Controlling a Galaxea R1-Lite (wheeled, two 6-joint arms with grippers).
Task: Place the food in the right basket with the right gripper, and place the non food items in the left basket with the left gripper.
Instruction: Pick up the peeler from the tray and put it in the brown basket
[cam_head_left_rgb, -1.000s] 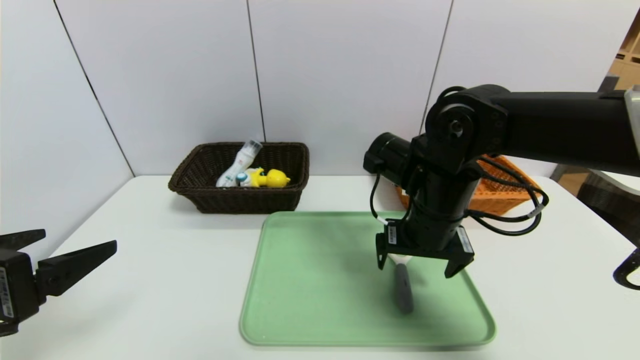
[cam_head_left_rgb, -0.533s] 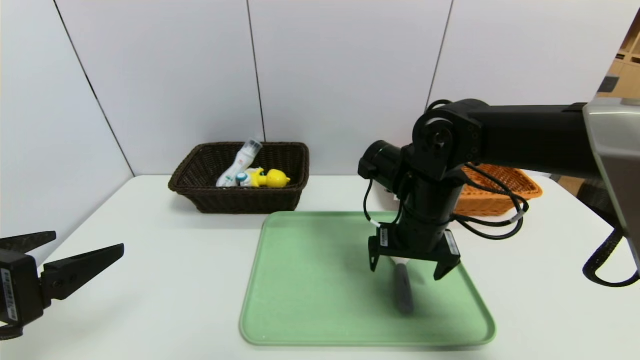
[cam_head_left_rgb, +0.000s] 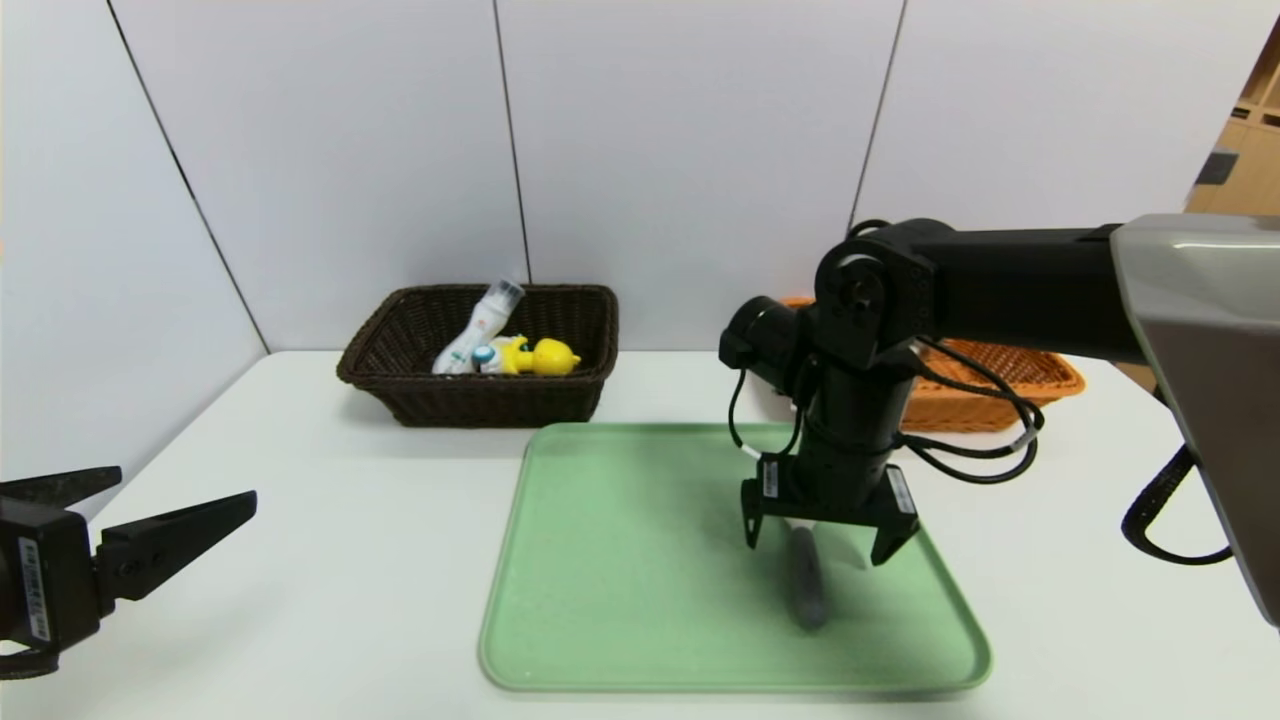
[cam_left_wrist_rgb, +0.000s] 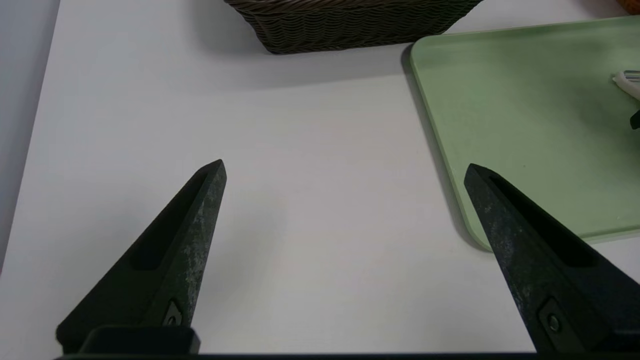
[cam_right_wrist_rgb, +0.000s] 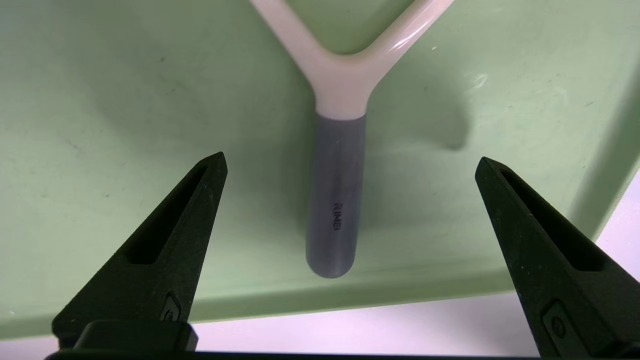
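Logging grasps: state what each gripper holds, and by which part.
Nothing is held. The right gripper hangs open astride the peeler on the tray; the left gripper is open over the table.

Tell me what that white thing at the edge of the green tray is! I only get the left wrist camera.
Observer: It's a peeler. Its grey handle lies flat on the tray.
Operator: Is anyone grabbing it?
Observer: Not yet. The right gripper hangs over it, jaws open on either side of the handle. Your left gripper is far off, by the table's left edge.
Operator: What's in the dark basket? I only see its side.
Observer: A bottle and a yellow duck toy lie inside the dark basket.
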